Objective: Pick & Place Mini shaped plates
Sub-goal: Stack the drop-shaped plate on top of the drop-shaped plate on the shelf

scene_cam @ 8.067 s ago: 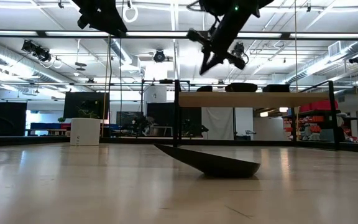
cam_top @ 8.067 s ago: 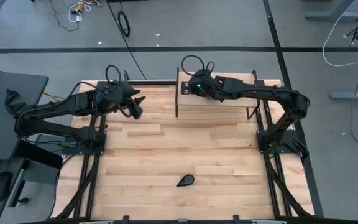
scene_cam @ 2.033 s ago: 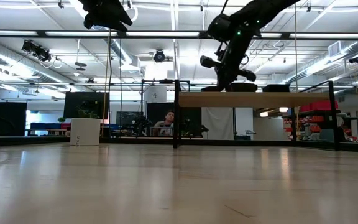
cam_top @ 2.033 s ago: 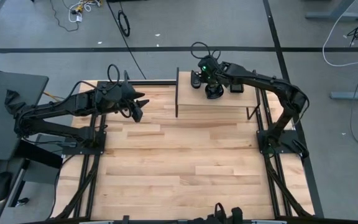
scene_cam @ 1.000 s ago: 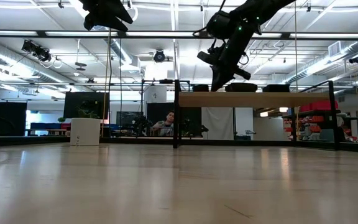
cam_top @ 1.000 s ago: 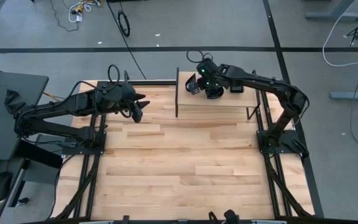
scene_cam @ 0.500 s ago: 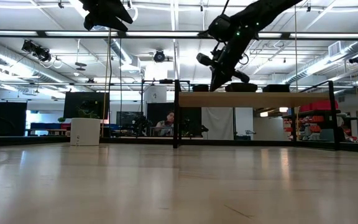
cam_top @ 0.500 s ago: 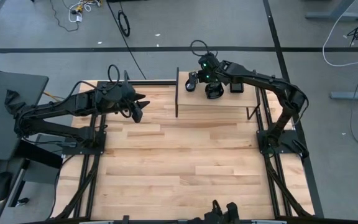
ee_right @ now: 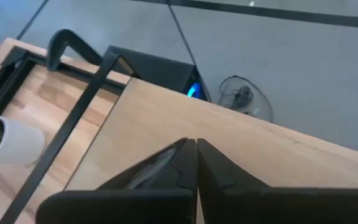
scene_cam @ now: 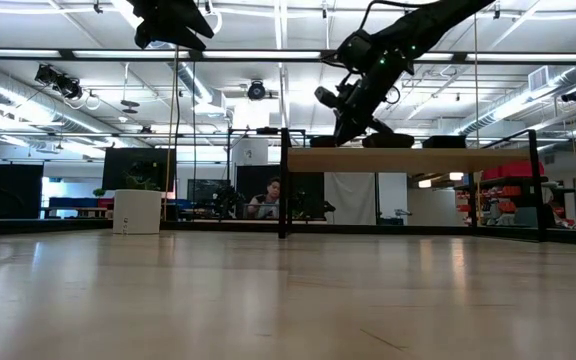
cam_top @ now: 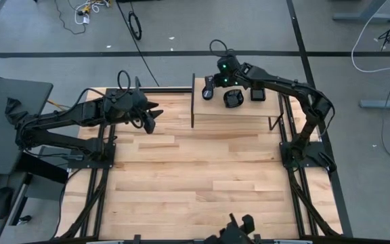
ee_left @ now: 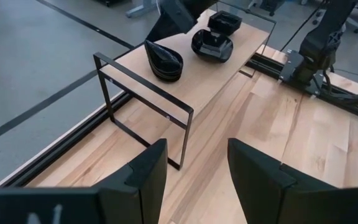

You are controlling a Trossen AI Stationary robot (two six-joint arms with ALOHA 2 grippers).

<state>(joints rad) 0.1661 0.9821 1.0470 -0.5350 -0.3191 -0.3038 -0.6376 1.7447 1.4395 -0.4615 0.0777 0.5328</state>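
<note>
Wooden shelf (cam_top: 239,112); glossy black plates (ee_left: 211,45).

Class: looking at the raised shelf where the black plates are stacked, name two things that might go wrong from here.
1. The right gripper, shut on a teardrop plate's tip, hangs right beside the teardrop plates; moving away it might knock the stack.
2. That stack sits near the shelf end, so a nudge might tip plates off.

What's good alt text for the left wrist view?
Past the left gripper, open over the wooden table, a raised wooden shelf holds three stacks of black dishes: teardrop, round and square. The right arm reaches over them.
</note>
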